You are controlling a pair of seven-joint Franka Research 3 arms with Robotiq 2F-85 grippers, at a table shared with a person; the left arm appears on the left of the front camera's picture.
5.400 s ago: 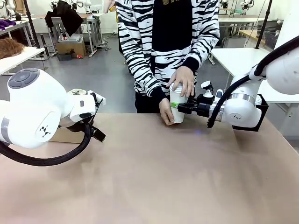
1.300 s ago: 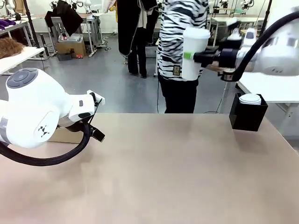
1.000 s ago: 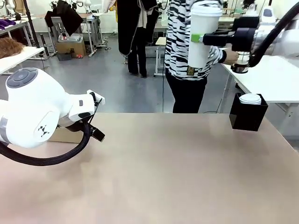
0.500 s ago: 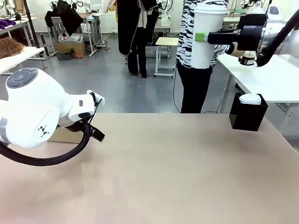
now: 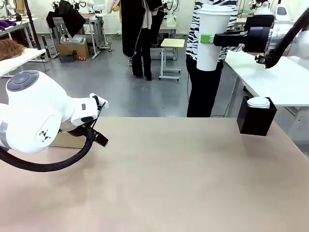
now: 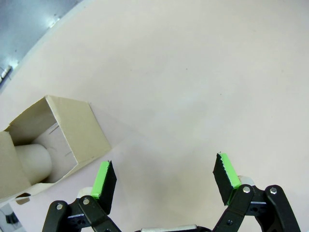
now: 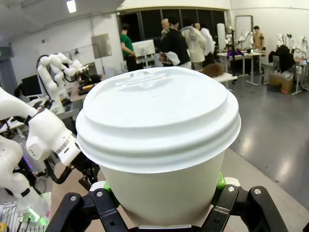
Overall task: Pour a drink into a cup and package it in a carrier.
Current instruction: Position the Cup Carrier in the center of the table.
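R gripper (image 5: 208,38) pinches lidded cup (image 5: 211,55) mid-wall, high up; L gripper (image 6: 164,176) wide open, empty, carrier (image 6: 72,135) just beside it: long carry over, so cup cd slip, tip or crush.

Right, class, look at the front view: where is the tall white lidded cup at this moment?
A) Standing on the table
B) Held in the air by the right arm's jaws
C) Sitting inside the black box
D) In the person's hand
B: the cup is high above the table, clamped between the right arm's jaws, with no hand on it.
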